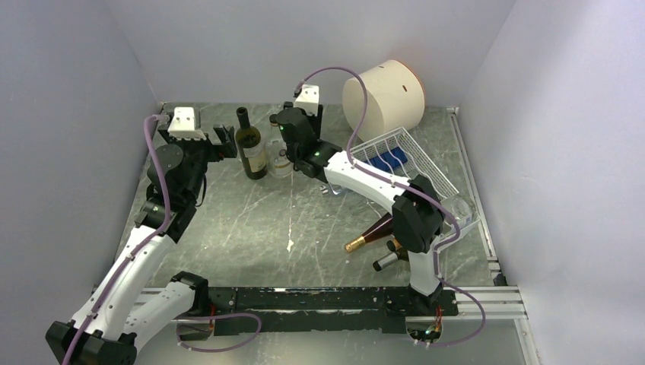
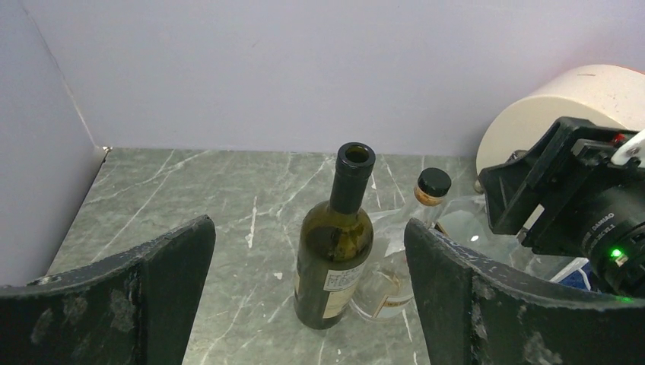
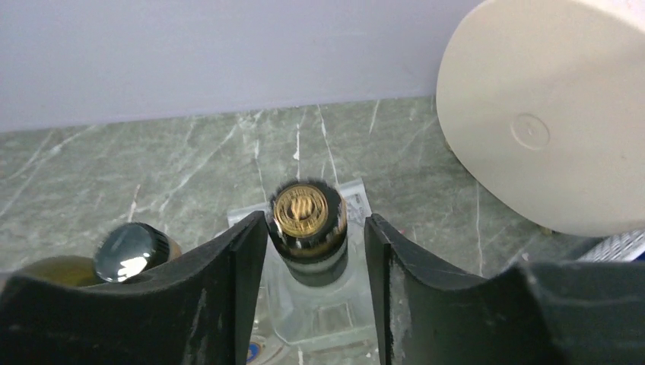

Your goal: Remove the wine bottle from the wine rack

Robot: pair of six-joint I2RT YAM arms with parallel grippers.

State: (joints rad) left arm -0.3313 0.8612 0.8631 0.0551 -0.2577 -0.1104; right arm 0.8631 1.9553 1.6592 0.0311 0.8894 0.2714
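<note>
Wine bottle [image 3: 306, 214] of clear glass with a gold-topped black cap — seen upright on the grey-green marble-patterned table [image 1: 251, 228], off the white wire wine rack [image 1: 417, 163] and well to its left. Found the right gripper [image 3: 316, 226] straddling the cap from the front, one finger against it or nearly so, a sliver of gap on the other side; judged the jaws released, not clamped. Noted a dark green glass bottle [image 1: 251, 152] with an open mouth and a pale label, upright just beside the clear one on its left; could not tell whether touching. Saw the left gripper [image 2: 308, 226] level with that green bottle, facing it from the left, jaws spread wide, nothing between them, short of the glass. Spotted the rack at the back right of the table, just in front of a big cream cylinder [image 1: 384, 95] lying on its side, with something blue [image 1: 392, 158] in the top tier. Counted two more at the rack's near end — a brown bottle [image 1: 365, 237] with a gold foil top and a dark bottle [image 1: 386, 261], necks pointing left, bodies hidden behind the right arm.
</note>
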